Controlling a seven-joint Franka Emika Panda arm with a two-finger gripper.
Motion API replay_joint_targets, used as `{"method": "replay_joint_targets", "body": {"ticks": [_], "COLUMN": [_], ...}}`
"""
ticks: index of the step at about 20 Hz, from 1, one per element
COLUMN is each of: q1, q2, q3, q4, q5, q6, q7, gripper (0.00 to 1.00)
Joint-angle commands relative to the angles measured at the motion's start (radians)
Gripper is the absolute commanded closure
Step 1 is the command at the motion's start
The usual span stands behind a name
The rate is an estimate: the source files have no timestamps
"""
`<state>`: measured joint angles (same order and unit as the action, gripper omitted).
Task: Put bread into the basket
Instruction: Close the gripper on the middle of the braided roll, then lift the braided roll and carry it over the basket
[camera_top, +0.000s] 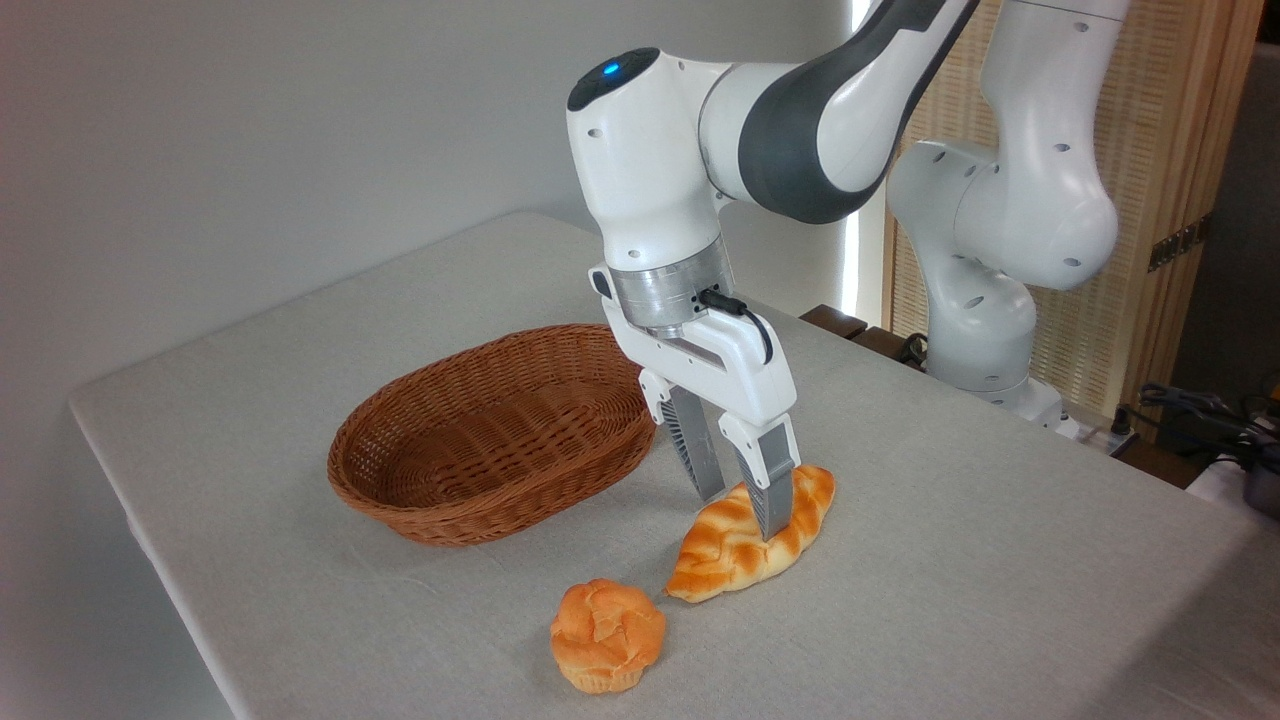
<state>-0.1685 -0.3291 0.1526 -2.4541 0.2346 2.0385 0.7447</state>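
The bread (725, 555), a braided golden-orange loaf, lies on the table to the right of the basket, pointing from front left to back right. My gripper (740, 515) is lowered over its middle, pointing down. The fingers are open at the loaf: the near finger (768, 495) is over the top of it and the far finger sits at its back-left edge. The loaf still rests on the cloth. The reddish-brown oval wicker basket (470, 520) stands left of the gripper and holds nothing.
A small round orange bun (607, 635) sits close in front of the loaf's left tip, near the table's front edge. The arm's white base (985, 330) stands at the back right, with cables and a wooden screen behind it.
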Motion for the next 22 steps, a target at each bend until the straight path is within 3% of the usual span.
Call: {"method": "replay_joint_targets", "body": {"ticks": [1,5,7,14,22], "q1": [-0.014,-0.014,-0.016,-0.019,-0.029], "q2": [0.001,0.002,0.002,0.002,-0.004], "q3": [0.019,0.019,0.019,0.019,0.019], "q4": [-0.013,-0.028,-0.028,-0.026,-0.02], "q5": [0.017,0.017,0.017,0.017,0.019], "q6": [0.019,0.017,0.017,0.015,0.015], "q7": [0.007,0.004,0.005,0.01,0.015], "gripper": [0.04,0.46,0.56,0.61,0.76]}}
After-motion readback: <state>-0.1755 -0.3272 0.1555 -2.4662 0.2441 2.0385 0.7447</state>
